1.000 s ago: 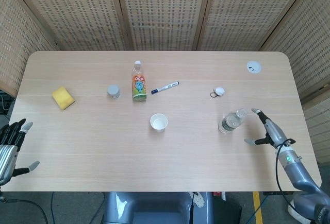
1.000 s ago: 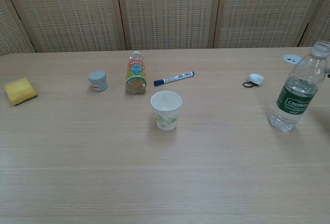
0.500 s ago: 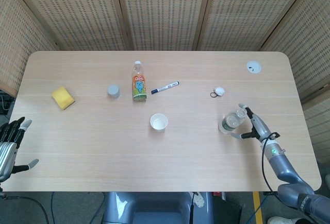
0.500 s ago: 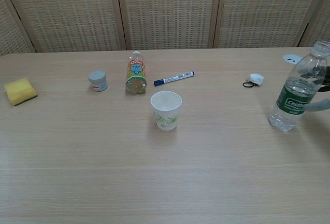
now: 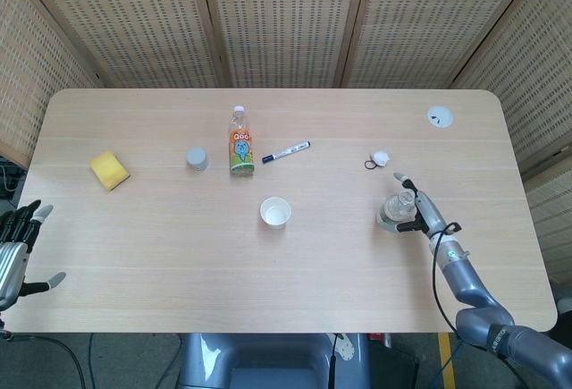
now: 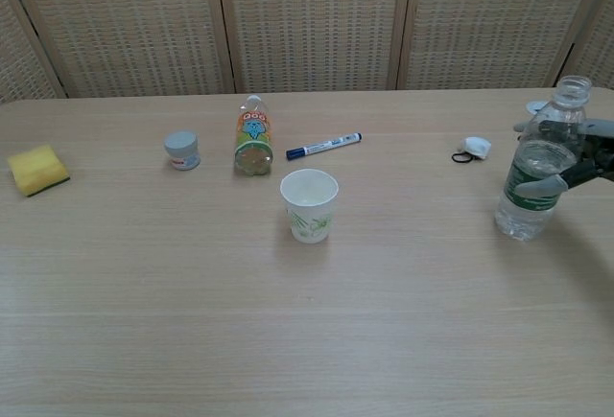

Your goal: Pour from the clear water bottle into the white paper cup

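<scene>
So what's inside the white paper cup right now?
Nothing visible: the head view looks down into the white paper cup and shows only a plain white interior. The clear water bottle stands upright, apart from it, with the right hand around it.

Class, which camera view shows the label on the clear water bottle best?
The chest view: the water bottle stands side-on, its green label facing the camera behind the right hand. The head view shows the bottle from above, small, label barely visible.

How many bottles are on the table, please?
2. The clear plastic water bottle stands at the right, with the right hand fingers around it. The orange-labelled drink bottle lies beyond the white paper cup. None seems hidden.
</scene>
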Robot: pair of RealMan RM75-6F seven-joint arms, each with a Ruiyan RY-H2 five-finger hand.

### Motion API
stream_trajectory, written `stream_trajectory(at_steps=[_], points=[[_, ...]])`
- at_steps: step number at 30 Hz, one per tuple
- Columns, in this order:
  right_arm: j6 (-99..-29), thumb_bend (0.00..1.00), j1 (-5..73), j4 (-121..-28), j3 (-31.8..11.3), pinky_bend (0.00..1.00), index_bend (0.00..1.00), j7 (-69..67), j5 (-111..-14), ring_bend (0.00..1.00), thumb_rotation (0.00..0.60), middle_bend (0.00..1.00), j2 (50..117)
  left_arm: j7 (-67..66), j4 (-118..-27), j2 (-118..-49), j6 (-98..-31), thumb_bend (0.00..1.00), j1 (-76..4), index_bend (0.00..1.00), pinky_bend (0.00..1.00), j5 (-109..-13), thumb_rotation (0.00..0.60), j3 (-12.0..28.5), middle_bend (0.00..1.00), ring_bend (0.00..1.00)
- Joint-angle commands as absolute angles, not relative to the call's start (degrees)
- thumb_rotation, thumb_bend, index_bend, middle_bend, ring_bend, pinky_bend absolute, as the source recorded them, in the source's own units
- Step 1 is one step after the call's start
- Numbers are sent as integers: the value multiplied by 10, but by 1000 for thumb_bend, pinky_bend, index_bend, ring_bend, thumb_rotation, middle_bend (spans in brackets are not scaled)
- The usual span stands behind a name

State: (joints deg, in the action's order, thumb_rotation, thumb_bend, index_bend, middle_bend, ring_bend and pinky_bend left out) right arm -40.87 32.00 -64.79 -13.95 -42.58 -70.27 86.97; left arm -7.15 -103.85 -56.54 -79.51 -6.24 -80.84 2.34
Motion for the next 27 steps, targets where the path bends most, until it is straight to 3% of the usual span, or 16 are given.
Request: stream_trajectory(at_steps=[1, 3, 6, 9, 14, 17, 22, 27], points=[[-404, 0, 325, -634, -148, 0, 0, -433, -689, 0, 600, 0, 886, -72, -1036, -567, -792, 52, -65, 0, 0, -803, 600, 25, 0, 0], [-408, 0, 325, -619, -158, 0, 49, -437, -676, 0, 600, 50, 900, -74, -1035, -569, -790, 52, -66, 0, 0, -800, 600, 26, 0, 0], [-404, 0, 325, -609, -163, 24, 253, -447, -670, 45, 600, 255, 909, -77, -1034, -571, -788, 52, -68, 0, 0, -796, 600, 27, 0, 0], [-395, 14, 328, -599, -161, 167, 381, -463, -679, 216, 600, 402, 912, -83, -1033, -574, -782, 52, -71, 0, 0, -791, 600, 27, 0, 0], [-408, 329, 327, -589, -161, 361, 495, -485, -700, 406, 600, 546, 920, -87, -1033, -576, -780, 52, -73, 0, 0, -787, 600, 27, 0, 0], [-440, 436, 324, -595, -161, 460, 520, -483, -721, 475, 600, 583, 918, -88, -1033, -576, -779, 52, -74, 0, 0, -786, 600, 27, 0, 0], [-493, 455, 330, -648, -157, 540, 526, -399, -753, 513, 600, 600, 893, -86, -1036, -575, -778, 52, -75, 0, 0, -787, 600, 25, 0, 0], [-499, 479, 350, -702, -161, 566, 526, -257, -742, 524, 600, 600, 867, -78, -1039, -570, -784, 52, -73, 0, 0, -793, 600, 24, 0, 0]])
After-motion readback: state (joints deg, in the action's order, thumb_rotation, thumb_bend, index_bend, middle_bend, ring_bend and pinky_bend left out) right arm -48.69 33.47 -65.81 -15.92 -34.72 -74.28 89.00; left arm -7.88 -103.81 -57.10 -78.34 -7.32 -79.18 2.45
